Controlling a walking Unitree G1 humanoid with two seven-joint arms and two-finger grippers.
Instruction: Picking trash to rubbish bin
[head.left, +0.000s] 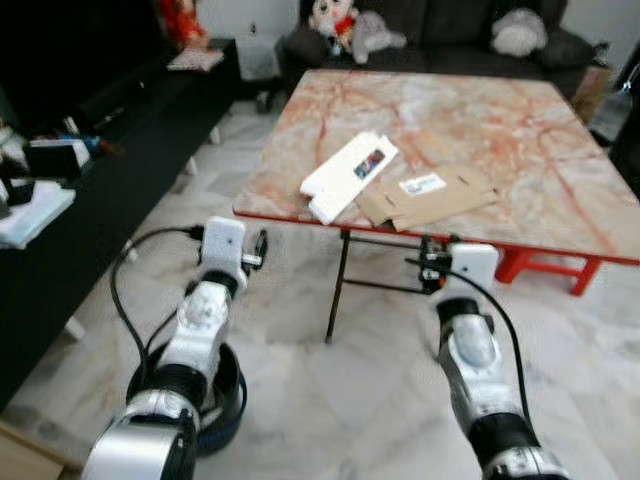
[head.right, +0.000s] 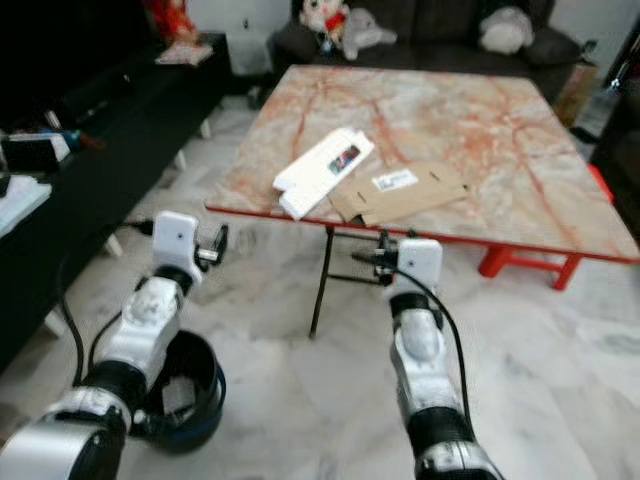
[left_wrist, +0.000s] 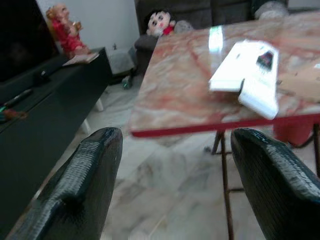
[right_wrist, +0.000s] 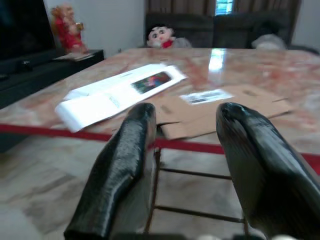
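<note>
1. The flat white cardboard box (head.left: 348, 175) lies at the marble worktop (head.left: 480, 120) near edge, beside brown cardboard (head.left: 428, 197).
2. My right jaws (right_wrist: 182, 165) gape wide, empty, just above, nearer.
3. My left jaws (left_wrist: 175, 185), wide too, stand further aside.

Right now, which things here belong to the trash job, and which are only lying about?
For the job:
- white flattened box on the table edge
- brown flattened cardboard with label, beside it
- dark bin on the floor by the left arm
- left gripper, right gripper, both open

Lying about:
- marble table
- plush toys on the sofa
- red figurine
</note>
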